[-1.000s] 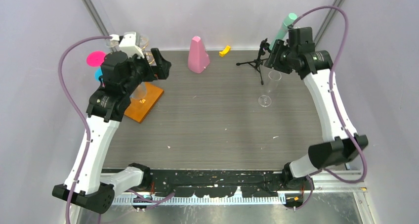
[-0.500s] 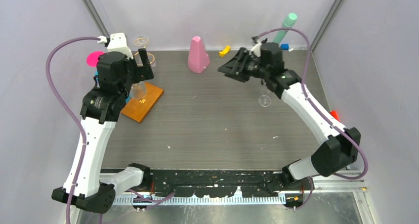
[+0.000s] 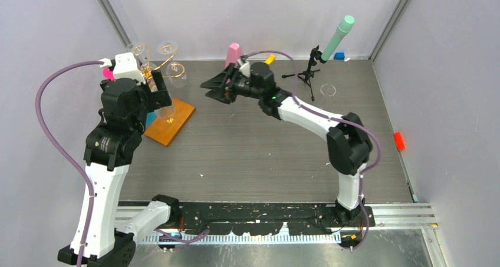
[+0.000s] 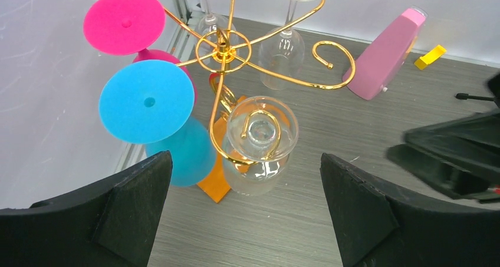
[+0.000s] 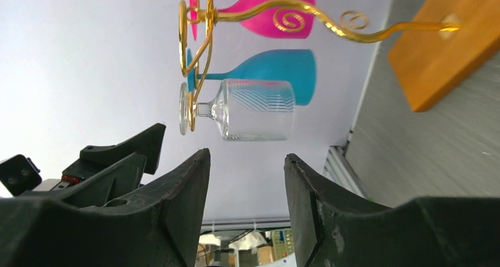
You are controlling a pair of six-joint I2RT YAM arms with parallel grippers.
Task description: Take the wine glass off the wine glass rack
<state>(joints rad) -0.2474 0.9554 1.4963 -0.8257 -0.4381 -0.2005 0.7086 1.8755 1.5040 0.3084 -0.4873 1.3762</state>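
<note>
left gripper (image 4: 244, 159): spread wide, holding nothing; its two black fingers (image 4: 132, 211) fill the lower corners of the left wrist view.
right gripper (image 5: 246, 167): spread, holding nothing; rolled onto its side, aimed at the rack from the side opposite the left gripper.
wine glass (image 4: 258, 142): clear, ribbed bowl; hangs bowl-down with its foot caught in a curled arm of the rack. It is straight ahead of the left gripper, centred between its fingers and touching neither. It is also ahead of the right gripper, past its fingertips and apart from them.
rack (image 4: 223, 43): thin gold wire, curled arms spreading from a central ring; ahead of both grippers.
wooden base (image 5: 445, 40): orange-brown slab under the rack, flat on the bench.
blue glass (image 4: 147, 101): hangs just beside the wine glass, toward the finger at the left of the left wrist view.
pink glass (image 4: 124, 22): hangs beyond the blue glass, farther from the left gripper.
second clear glass (image 4: 286, 43): hangs on the far side of the central ring from the left gripper.
pink wedge (image 4: 386, 52): upright on the bench, ahead and right of the left gripper; just behind the right gripper in the top view.
yellow block (image 4: 429, 56): on the bench near the pink wedge.
tripod (image 3: 312, 58): black, carrying a mint-green tube; well apart from both grippers.
bench (image 3: 247, 155): grey wood-grain surface.
</note>
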